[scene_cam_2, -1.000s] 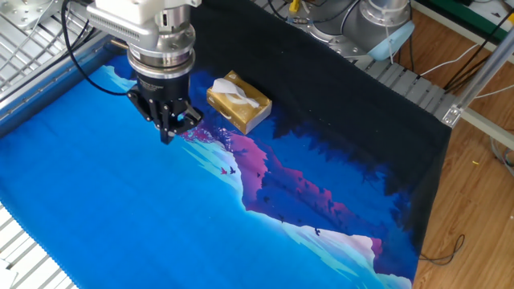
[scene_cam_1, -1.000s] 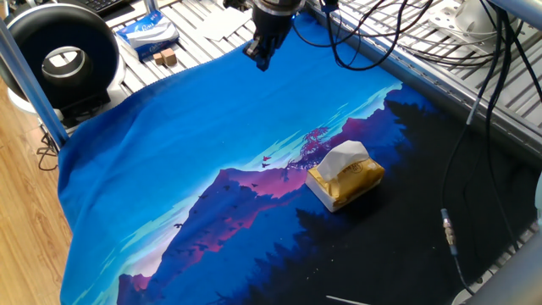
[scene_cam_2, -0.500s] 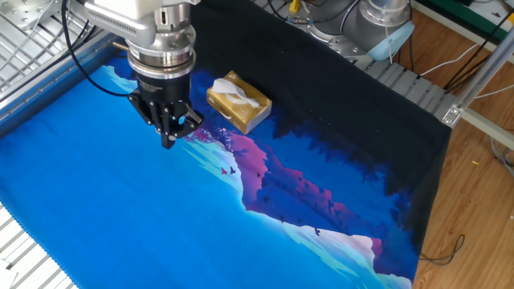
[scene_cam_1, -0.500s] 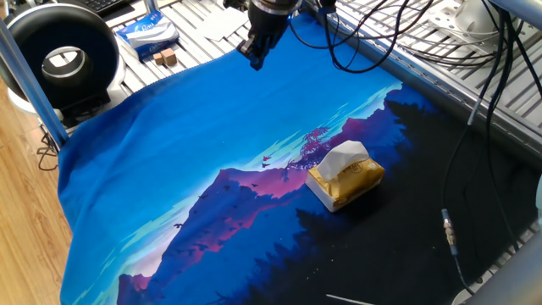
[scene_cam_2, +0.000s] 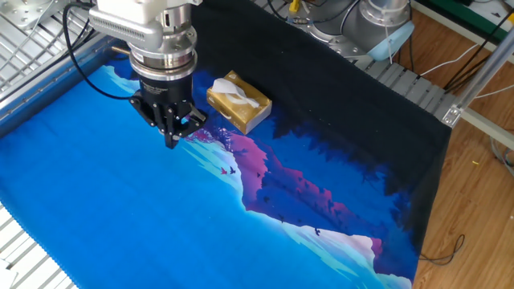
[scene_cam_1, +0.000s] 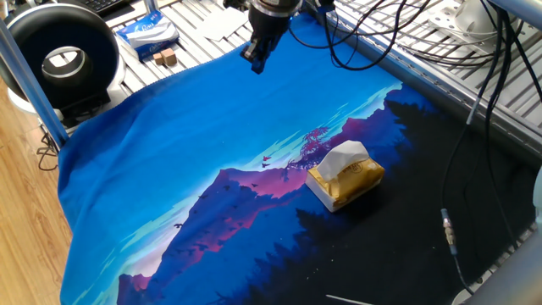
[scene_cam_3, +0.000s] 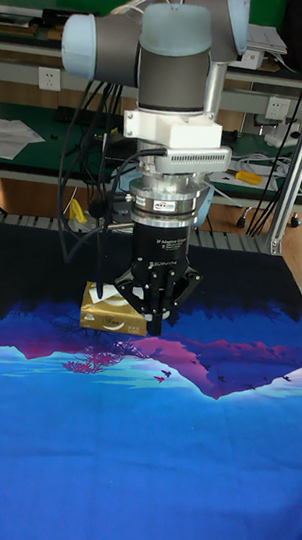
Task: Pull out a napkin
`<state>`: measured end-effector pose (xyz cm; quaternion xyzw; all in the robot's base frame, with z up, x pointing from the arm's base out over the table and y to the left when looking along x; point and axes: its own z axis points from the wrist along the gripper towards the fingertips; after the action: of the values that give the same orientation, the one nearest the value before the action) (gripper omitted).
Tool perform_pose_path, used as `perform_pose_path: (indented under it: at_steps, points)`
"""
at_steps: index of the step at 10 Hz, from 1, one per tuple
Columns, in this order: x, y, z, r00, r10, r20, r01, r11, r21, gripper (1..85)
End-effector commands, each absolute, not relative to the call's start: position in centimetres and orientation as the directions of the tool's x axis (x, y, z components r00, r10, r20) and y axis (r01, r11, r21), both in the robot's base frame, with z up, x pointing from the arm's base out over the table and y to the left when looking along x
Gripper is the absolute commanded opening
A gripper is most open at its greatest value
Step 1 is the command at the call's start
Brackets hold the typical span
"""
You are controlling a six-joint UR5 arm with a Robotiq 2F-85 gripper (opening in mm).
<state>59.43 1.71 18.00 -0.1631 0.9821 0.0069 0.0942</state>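
Observation:
A white napkin [scene_cam_1: 342, 158] sticks up from the slot of a golden-yellow tissue pack [scene_cam_1: 354, 183] lying on the printed cloth, right of centre. My gripper [scene_cam_1: 257, 63] hangs high over the cloth's far edge, well away from the pack, fingers pressed together and holding nothing. In the other fixed view the gripper [scene_cam_2: 171, 142] is just left of the pack [scene_cam_2: 250, 116], with the napkin [scene_cam_2: 232, 95] on top. In the tall fixed view the gripper [scene_cam_3: 155, 327] covers part of the pack [scene_cam_3: 104, 317].
A blue, purple and black printed cloth [scene_cam_1: 186, 161] covers the table. A round black device [scene_cam_1: 63, 59], a blue-and-white packet [scene_cam_1: 146, 32] and small wooden blocks [scene_cam_1: 165, 58] sit past its far left corner. A loose cable [scene_cam_1: 449, 230] lies at the right edge.
The gripper has shifted only slightly, staying at the same height. It stays shut. The pack and napkin have not moved.

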Motion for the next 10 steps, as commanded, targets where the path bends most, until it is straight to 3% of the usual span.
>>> perform_pose_path:
  at_steps: [1, 3, 4, 10]
  points:
    - [56.4, -0.1, 17.7, -0.902, -0.429, -0.051, -0.426, 0.903, -0.048, 1.0]
    - [58.0, 1.6, 17.9, -0.908, -0.397, -0.134, -0.399, 0.917, -0.013, 1.0]
    - [59.1, 1.2, 18.0, -0.906, -0.390, -0.166, -0.389, 0.920, -0.041, 1.0]
    - [60.0, 1.8, 18.2, -0.915, -0.343, -0.212, -0.347, 0.937, -0.019, 1.0]
